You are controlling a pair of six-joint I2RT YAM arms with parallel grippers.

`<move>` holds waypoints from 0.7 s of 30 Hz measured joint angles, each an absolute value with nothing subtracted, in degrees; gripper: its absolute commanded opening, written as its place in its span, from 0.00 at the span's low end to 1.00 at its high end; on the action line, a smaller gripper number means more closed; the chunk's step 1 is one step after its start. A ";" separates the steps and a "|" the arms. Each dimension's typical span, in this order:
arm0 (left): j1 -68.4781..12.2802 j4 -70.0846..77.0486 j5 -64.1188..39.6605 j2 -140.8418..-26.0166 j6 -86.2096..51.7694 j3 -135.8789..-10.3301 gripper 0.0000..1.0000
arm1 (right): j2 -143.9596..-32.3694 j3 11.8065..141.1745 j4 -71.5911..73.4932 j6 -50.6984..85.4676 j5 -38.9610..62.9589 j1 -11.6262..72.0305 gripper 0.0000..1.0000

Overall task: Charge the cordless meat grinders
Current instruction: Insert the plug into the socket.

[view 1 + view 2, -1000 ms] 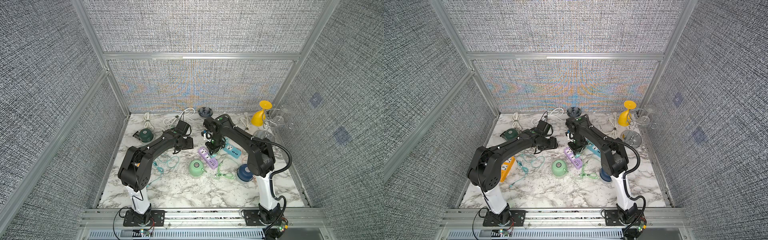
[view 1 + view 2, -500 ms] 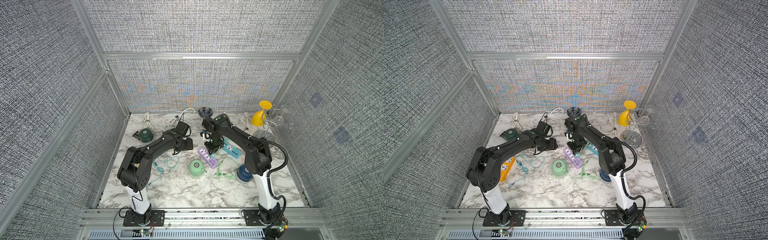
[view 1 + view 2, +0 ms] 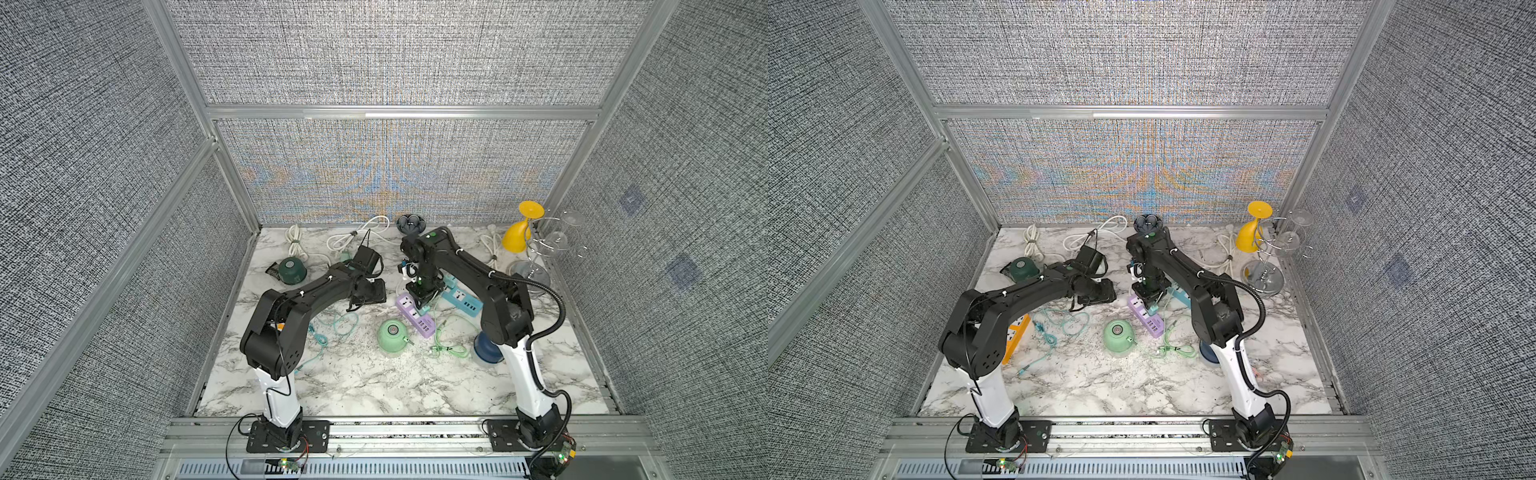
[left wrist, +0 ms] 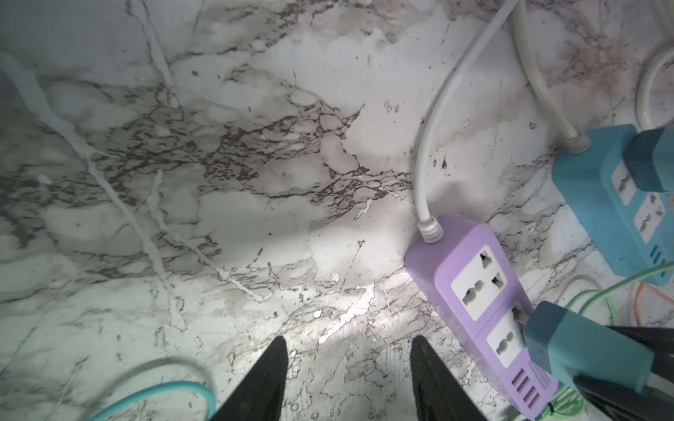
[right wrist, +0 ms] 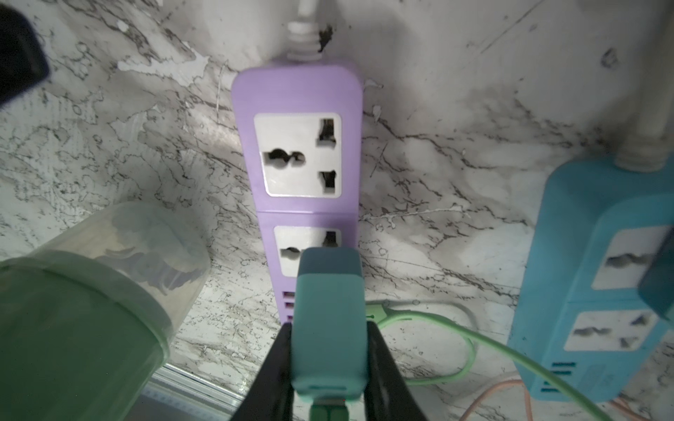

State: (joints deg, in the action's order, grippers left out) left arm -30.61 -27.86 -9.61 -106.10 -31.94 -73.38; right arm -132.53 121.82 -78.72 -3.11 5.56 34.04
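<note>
**Grip state**
- At the right fingers [image 5: 277,371]: clamped on both sides of a teal adapter [image 5: 330,310], with its front end at the second socket of the purple power strip [image 5: 297,91]. Metal prong visible between adapter and socket in the left wrist view; depth of seating not determinable.
- At the left fingers [image 4: 262,382]: spread apart, nothing between them, low over bare marble near the purple power strip.

**Cabling**
- light green cable [image 5: 456,331]: plugged into the rear end of the teal adapter, looped on the table [image 3: 374,386] between the purple power strip and the navy blue grinder [image 3: 487,347].
- teal cable [image 3: 340,328]: loose on the table between the left arm and the mint green grinder [image 3: 392,336].

**Grinder positions, both top views**
- mint green grinder: centre of the table, just beside the USB end of the purple power strip, silver button facing up.
- dark green grinder [image 3: 292,270]: rear left, near the left wall, close to coiled white cords.
- navy blue grinder: right of centre, partly hidden behind the right arm.

**Other strips**
- blue power strip [image 3: 463,301]: beside the purple power strip on the right-arm side, with a dark teal plug [image 4: 649,160] on the socket nearest its cord.
- orange power strip [image 3: 1016,338]: partly hidden under the left arm.
</note>
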 measured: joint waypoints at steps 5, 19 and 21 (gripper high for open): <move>-30.61 -27.05 -9.91 -106.13 -31.94 -72.69 0.55 | -136.22 126.54 -80.88 -3.09 5.39 34.13 0.00; -30.65 -26.68 -10.02 -104.75 -31.92 -71.24 0.55 | -132.46 116.42 -73.58 -1.21 0.97 36.29 0.00; -30.65 -26.72 -10.02 -104.38 -31.90 -71.31 0.55 | -131.13 113.65 -70.98 -1.04 0.95 36.25 0.00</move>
State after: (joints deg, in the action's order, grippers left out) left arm -30.65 -26.72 -10.02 -104.38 -31.90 -71.31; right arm -131.13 113.65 -70.98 -1.04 0.95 36.25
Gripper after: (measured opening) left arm 0.551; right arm 0.273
